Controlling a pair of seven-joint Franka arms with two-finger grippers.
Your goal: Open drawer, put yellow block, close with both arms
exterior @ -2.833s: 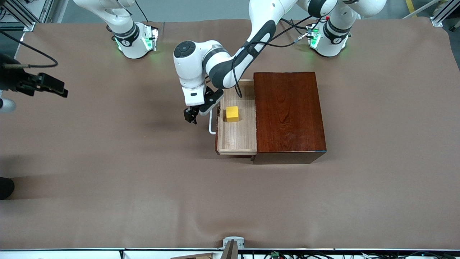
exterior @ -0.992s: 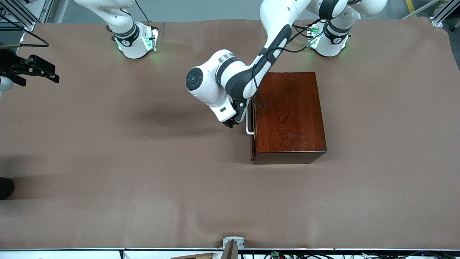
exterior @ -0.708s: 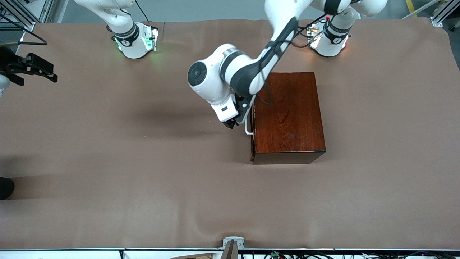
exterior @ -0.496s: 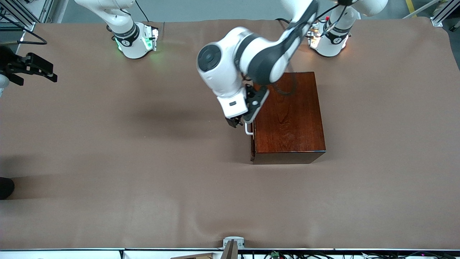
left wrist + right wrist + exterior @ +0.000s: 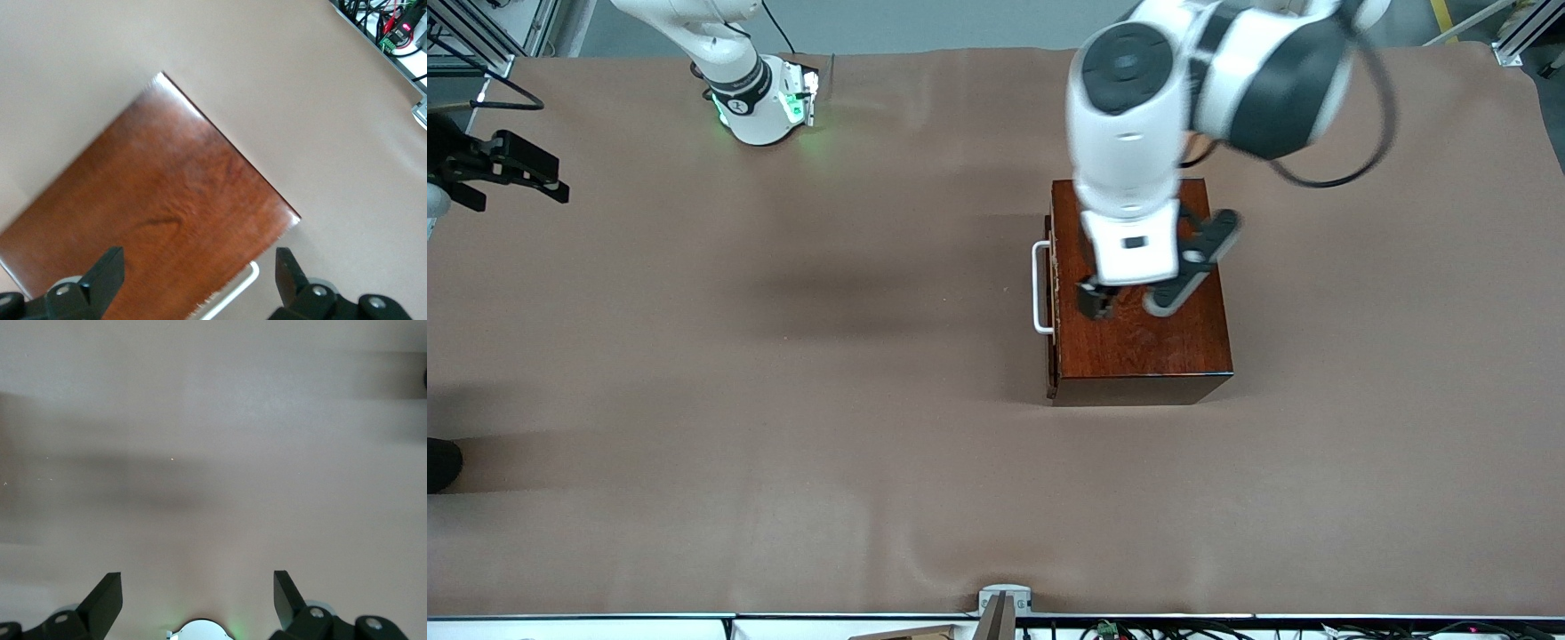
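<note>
Counted in the front view: two arms, two grippers, one wooden box [image 5: 1147, 293], one drawer [image 5: 1052, 293], one white bar handle [image 5: 1037, 286]

At the frame's edge toward the right arm's end, upper part: right gripper [image 5: 551, 182] up over the brown table cover [image 5: 783, 400], waiting. Fingers [image 5: 103, 593] wide apart in the right wrist view, only cover under them.

Along the top: right arm [image 5: 720, 36] rising from its green-lit base [image 5: 760, 102].

Middle of the frame: handle standing just off the dark drawer front, drawer pushed fully into the box, front flush with the box edge. Box well apart from every table edge, with a wide stretch of cover between it and the right gripper, and more cover lower in the frame.

Above the box: left arm [image 5: 1227, 71] reaching down from the top, left gripper [image 5: 1129, 307] over the glossy lid. Fingers [image 5: 107, 273] spread in the left wrist view, nothing between them, lid [image 5: 167, 220] and handle [image 5: 230, 293] under them
</note>
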